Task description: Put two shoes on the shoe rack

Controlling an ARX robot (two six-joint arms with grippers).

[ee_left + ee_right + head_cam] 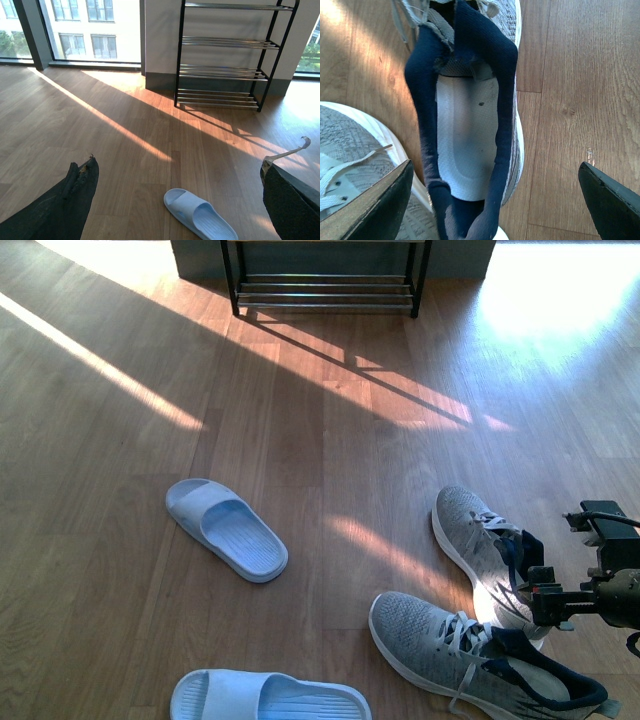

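Observation:
Two grey knit shoes lie side by side on the wood floor at the lower right, one farther (478,545) and one nearer (450,650). My right gripper (550,605) hangs open above their heel ends. In the right wrist view the gripper (496,170) straddles one shoe's navy collar and white insole (467,135), one finger (375,210) over the other shoe (350,150), the other finger (612,200) over bare floor. The shoe rack (325,285) stands against the far wall, its shelves (222,55) bare. My left gripper (177,165) is open, holding nothing, well above the floor.
Two pale blue slippers lie on the floor, one at centre left (228,530) and one at the front edge (265,698); the first slipper (200,217) also lies below my left gripper. Sunlight stripes cross the boards. Windows (85,30) stand left of the rack.

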